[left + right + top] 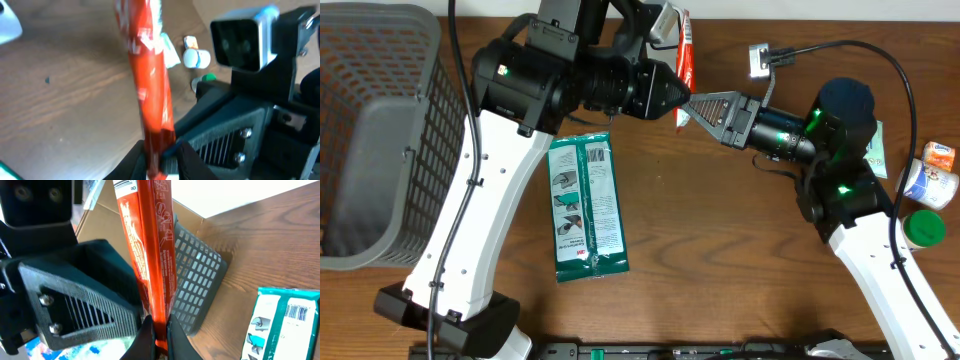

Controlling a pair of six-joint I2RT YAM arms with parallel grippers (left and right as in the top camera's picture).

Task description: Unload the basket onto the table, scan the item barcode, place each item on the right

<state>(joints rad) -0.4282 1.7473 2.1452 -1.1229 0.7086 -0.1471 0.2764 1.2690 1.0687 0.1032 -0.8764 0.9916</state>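
Note:
A long red packet [686,60] hangs above the table's far middle, where both arms meet. In the right wrist view it [150,245] runs upward with a white barcode label [125,185] at its top. My right gripper [160,326] is shut on its lower end, and overhead its tip [690,104] sits right at the packet. My left gripper [161,154] has its fingers close on either side of the same packet [150,85], with a narrow gap still showing at the right finger. From overhead the left gripper [680,96] faces the right one.
A green wipes pack [585,205] lies flat on the wood in front of the arms. A grey mesh basket [380,140] stands at the left. A small grey device with a cable [760,58] lies behind. A white bottle [930,185] and a green lid [923,228] sit far right.

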